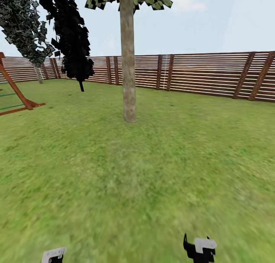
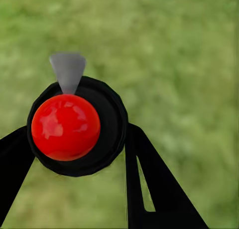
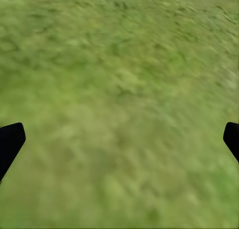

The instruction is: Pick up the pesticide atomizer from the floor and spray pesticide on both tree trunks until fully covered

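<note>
The pesticide atomizer [image 2: 64, 126], a dark cylinder with a shiny red top and a grey nozzle, sits between the black fingers of my left gripper [image 2: 77, 139], which is shut on it above blurred grass. In the head view my left gripper [image 1: 53, 254] and right gripper [image 1: 200, 249] hang low at the frame's bottom edge. My right gripper [image 3: 119, 139] is open, its fingertips wide apart over bare lawn. One tree stands straight ahead with a thick mottled trunk [image 1: 128, 64]. A second tree [image 1: 23, 22] leans at the far left by the fence. The floor is in view.
Green lawn [image 1: 152, 171] stretches from me to the trunk. A brown slatted fence [image 1: 206, 74] closes the back. A narrow black-leaved tree [image 1: 72, 37] stands left of the near trunk, and a red-brown wooden play frame [image 1: 15, 91] sits at the left edge.
</note>
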You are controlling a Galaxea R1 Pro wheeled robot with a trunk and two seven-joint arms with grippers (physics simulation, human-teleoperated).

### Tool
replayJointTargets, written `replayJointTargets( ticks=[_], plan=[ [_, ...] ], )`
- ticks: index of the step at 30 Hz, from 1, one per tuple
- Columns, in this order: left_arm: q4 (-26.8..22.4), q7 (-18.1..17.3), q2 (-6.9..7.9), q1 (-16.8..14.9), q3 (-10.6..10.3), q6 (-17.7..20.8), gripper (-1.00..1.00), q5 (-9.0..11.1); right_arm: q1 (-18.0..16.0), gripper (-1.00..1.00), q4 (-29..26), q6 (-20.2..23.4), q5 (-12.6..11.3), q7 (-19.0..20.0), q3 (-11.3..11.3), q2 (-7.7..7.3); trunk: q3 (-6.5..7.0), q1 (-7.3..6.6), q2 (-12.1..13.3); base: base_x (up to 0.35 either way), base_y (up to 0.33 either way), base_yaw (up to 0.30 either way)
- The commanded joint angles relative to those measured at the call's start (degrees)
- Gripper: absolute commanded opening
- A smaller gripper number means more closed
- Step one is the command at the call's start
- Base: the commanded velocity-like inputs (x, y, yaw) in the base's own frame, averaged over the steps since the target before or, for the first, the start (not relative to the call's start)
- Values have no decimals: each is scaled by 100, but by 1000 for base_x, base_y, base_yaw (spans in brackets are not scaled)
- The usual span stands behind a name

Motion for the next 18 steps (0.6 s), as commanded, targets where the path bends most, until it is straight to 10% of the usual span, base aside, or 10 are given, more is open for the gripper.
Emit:
replayJointTargets(
  ticks=[1, 18],
  plan=[
    [5, -19, 3, -4, 52, -20, -100, -55, -4, 100, 7, -14, 61, -20, -47, -2, -5, 3, -2, 338, 0, 0],
    [5, -19, 7, -3, 54, -16, -100, -55, -4, 100, 10, -18, 70, -21, -48, -12, -5, 3, -2, 338, 0, 0]
  ],
)
